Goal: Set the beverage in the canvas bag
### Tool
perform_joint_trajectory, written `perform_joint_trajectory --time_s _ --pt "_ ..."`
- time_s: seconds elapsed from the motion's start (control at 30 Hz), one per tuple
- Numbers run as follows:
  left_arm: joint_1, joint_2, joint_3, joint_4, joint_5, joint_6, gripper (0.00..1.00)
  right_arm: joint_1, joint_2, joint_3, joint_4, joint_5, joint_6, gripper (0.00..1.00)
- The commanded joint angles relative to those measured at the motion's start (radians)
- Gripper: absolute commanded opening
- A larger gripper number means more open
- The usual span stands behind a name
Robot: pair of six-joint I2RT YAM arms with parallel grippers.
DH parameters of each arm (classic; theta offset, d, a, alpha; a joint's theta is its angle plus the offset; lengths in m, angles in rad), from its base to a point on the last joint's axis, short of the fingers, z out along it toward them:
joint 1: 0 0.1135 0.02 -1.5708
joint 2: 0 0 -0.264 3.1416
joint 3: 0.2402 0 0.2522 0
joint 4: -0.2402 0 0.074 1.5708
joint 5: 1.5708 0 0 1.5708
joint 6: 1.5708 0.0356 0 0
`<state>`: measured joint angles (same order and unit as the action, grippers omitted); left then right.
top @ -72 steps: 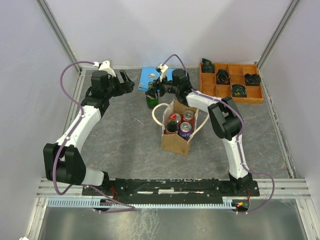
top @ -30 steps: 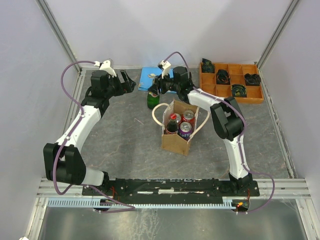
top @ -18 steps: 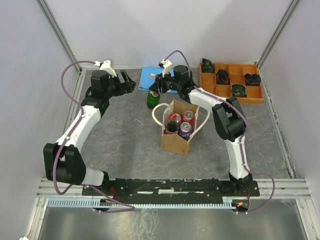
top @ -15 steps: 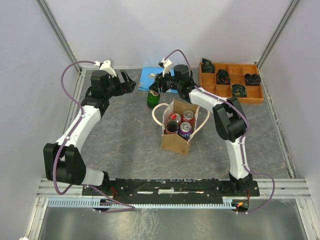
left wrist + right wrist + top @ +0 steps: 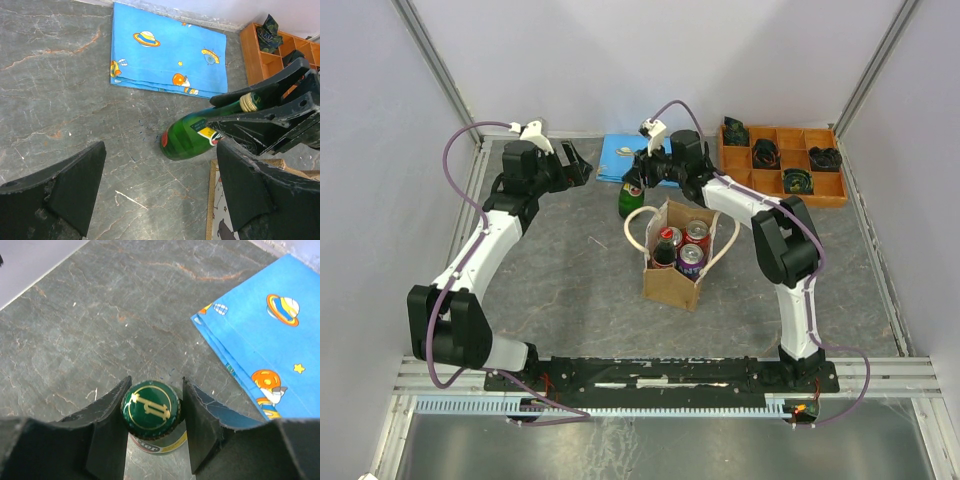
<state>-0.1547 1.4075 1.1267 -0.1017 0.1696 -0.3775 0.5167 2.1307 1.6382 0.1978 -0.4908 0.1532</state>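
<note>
Grey marbled desk (image 5: pixel 570 260) carries the upright canvas bag (image 5: pixel 672 285) at its centre, with cans (image 5: pixel 690 255) inside. An orange tray (image 5: pixel 790 200) sits far right and a blue cloth (image 5: pixel 165 50) lies behind. Just beyond the bag hangs the green bottle (image 5: pixel 187 137), with the right hand (image 5: pixel 152 384) clamped on its neck. The left hand (image 5: pixel 160 165) gapes wide, holding nothing.

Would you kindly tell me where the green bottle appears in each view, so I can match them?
Top external: the green bottle is held in the air centre-back, just behind the canvas bag.
Left wrist: the bottle leans right of centre.
Right wrist: bottom centre, cap towards the camera, between the right gripper fingers.
Shared landmark: the blue planet-print cloth, near the bottle in every view.
</note>
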Motion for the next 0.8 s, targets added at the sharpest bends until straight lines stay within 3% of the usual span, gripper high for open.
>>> perform_joint_trajectory --time_s 0.0,0.33,0.77 --pt "-0.004 -0.002 0.02 0.047 0.028 -0.056 0.97 -0.003 -0.135 -0.015 0.113 -0.016 -0.003 0.0" --pt "-0.006 -0.01 0.012 0.049 0.037 -0.063 0.97 -0.004 -0.197 -0.072 0.091 0.013 -0.039 0.0" --pt "-0.011 -0.011 0.001 0.056 0.04 -0.066 0.97 0.014 -0.232 -0.073 -0.131 0.082 -0.239 0.0"
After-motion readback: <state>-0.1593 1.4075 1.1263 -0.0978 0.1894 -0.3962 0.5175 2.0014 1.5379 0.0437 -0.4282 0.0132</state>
